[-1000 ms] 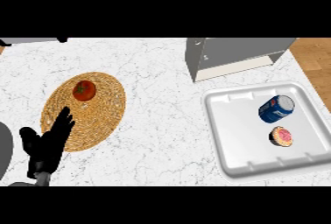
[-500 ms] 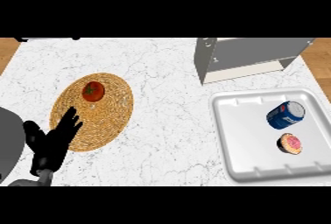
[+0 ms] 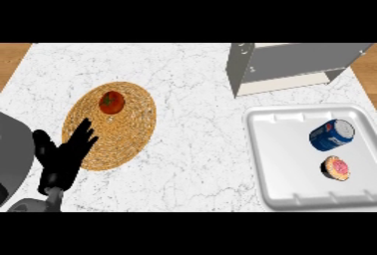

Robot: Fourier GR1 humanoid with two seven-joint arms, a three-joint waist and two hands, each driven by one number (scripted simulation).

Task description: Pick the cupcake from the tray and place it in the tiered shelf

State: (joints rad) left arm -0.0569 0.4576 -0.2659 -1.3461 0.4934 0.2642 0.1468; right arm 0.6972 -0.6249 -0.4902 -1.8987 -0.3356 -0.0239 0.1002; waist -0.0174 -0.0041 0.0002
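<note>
A cupcake (image 3: 337, 168) with pink frosting lies in the white tray (image 3: 274, 164) at the right, just below a blue can (image 3: 331, 134) standing upright. The grey tiered shelf (image 3: 290, 65) stands at the back right, beyond the tray. My left hand (image 3: 63, 157) rests open at the lower left, fingers up, over the edge of a woven mat. My right hand does not show.
A round woven mat (image 3: 117, 132) lies at the left with a red tomato (image 3: 112, 101) on its far part. Wooden surfaces (image 3: 11, 62) show past the white marble counter's (image 3: 195, 144) back corners.
The view has shifted so that everything slides right and slightly down in the picture. The left hand holds the same open pose. Nothing on the counter has been moved.
</note>
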